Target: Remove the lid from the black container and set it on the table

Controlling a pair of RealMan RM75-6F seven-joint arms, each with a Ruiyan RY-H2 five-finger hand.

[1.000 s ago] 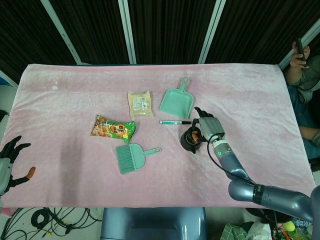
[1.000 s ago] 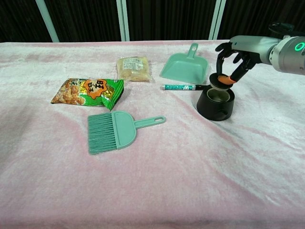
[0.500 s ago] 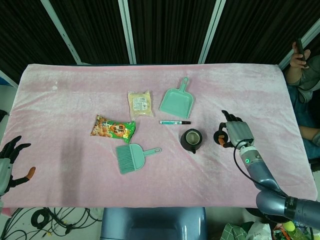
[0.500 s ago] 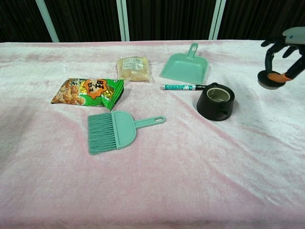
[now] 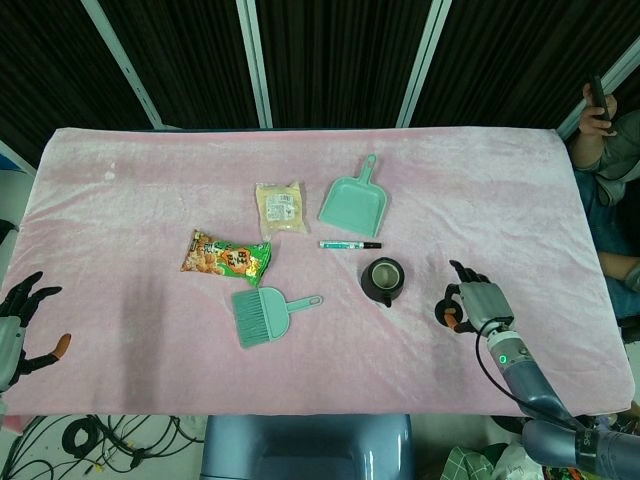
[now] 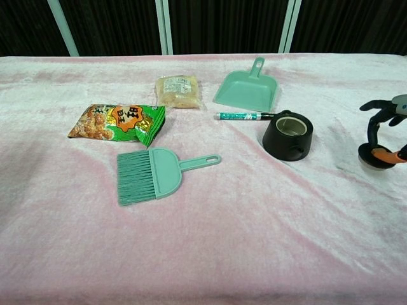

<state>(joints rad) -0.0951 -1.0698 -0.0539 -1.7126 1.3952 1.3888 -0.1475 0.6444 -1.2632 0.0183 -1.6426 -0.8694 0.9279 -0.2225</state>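
The black container (image 5: 383,281) (image 6: 288,136) stands uncovered on the pink cloth, right of centre, its pale inside showing. Its lid (image 5: 444,315) (image 6: 373,155) is off it, well to the right and low over the cloth; I cannot tell whether it touches. My right hand (image 5: 474,304) (image 6: 381,105) holds the lid from above, its orange-tipped thumb at the middle, and is partly cut off by the chest view's right edge. My left hand (image 5: 20,322) hangs at the table's near left corner, fingers apart and holding nothing.
A green dustpan (image 5: 352,203) and a pen (image 5: 349,244) lie just behind the container. A green brush (image 5: 265,314), a snack bag (image 5: 226,257) and a pale packet (image 5: 280,208) lie to its left. A person (image 5: 608,150) sits past the right edge.
My right hand has carried the lid off the container, out to the right and down toward the cloth. The container stays where it was, now uncovered. The left hand has not moved.
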